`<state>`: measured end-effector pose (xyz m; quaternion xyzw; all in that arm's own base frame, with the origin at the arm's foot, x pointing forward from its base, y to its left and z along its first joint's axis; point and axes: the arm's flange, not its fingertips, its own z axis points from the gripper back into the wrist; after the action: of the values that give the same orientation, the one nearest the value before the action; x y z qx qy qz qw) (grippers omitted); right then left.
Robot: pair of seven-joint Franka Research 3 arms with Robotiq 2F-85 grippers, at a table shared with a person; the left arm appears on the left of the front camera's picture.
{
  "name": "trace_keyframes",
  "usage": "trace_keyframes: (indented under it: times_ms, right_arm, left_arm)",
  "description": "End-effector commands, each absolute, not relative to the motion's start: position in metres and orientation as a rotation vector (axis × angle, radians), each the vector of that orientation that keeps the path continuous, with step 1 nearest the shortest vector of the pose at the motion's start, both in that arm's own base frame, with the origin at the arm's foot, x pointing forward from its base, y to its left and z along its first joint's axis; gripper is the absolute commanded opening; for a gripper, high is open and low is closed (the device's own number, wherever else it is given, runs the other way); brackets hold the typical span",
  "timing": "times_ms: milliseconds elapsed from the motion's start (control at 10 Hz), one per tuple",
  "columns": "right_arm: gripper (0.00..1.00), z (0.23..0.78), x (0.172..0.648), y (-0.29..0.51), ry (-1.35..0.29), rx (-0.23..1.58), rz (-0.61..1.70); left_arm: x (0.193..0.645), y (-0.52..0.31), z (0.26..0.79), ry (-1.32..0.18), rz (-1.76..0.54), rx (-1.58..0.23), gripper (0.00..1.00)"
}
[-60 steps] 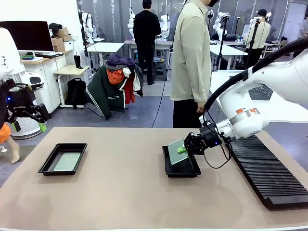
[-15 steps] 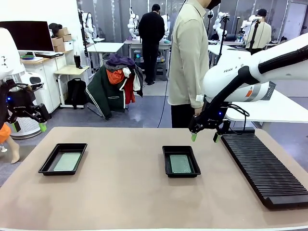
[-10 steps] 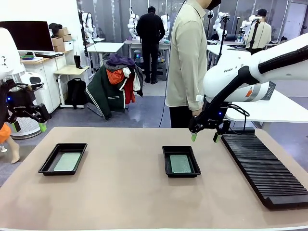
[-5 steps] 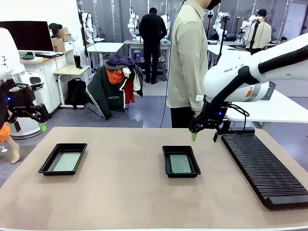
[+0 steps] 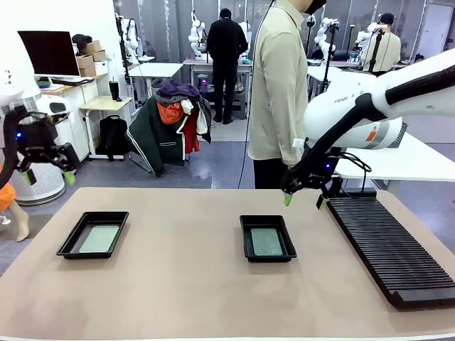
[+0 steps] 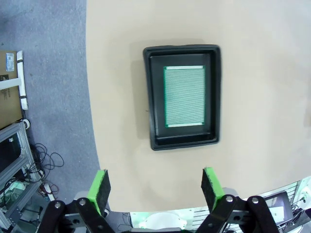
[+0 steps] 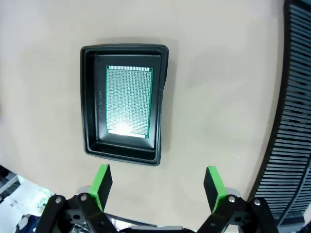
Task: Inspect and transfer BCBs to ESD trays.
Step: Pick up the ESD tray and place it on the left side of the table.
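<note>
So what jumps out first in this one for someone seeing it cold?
Two black ESD trays sit on the tan table, one at the left and one near the middle, each with a green board lying flat inside. Both grippers hang open and empty above them: the left gripper off the table's left edge, the right gripper beside the long ribbed rack.

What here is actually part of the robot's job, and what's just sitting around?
Part of the job:
- left tray with a board
- middle tray with a board
- left gripper and right gripper, both open
- ribbed black rack

Just around:
- jackets on a chair
- monitor
</note>
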<state>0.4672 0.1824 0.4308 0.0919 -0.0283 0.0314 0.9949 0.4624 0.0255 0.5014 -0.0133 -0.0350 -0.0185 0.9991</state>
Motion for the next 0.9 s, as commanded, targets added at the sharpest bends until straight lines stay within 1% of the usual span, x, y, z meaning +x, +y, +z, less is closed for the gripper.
trace_keyframes:
  times_ms: [0,200,400,600,800]
  right_arm:
    - [1.00,0.444,0.453,0.152,-0.034,0.300,0.043]
    - [1.00,0.452,0.448,0.125,-0.021,0.402,0.024]
    - [1.00,0.453,0.446,0.097,-0.006,0.516,0.025]
    - [1.00,0.455,0.444,0.072,-0.002,0.609,0.043]
    - [1.00,0.455,0.442,0.050,-0.001,0.651,0.062]
  left_arm:
    - [0.453,-0.014,0.530,-0.081,-0.013,-0.040,1.00]
    - [0.450,-0.058,0.556,-0.087,0.001,-0.030,1.00]
    - [0.446,-0.110,0.568,-0.070,0.011,-0.032,1.00]
    - [0.448,-0.160,0.566,-0.055,0.013,-0.041,1.00]
    - [0.450,-0.207,0.558,-0.051,0.031,-0.063,1.00]
